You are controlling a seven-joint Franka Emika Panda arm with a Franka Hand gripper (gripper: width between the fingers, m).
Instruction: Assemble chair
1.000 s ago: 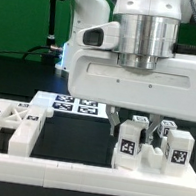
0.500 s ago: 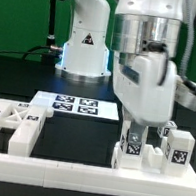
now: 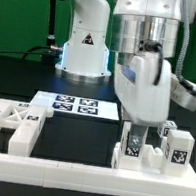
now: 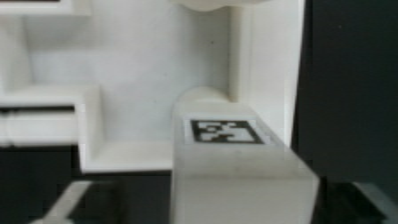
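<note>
Bright, even light; blurry wrist view

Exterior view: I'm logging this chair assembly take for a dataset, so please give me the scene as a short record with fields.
gripper: two-finger gripper, low over white blocky tagged chair part; about half open
neighbour: second white tagged block, toward the exterior view's right of that part
exterior view's left: white notched tagged piece
behind: flat white marker board
front: long white L-shaped border rail
</note>
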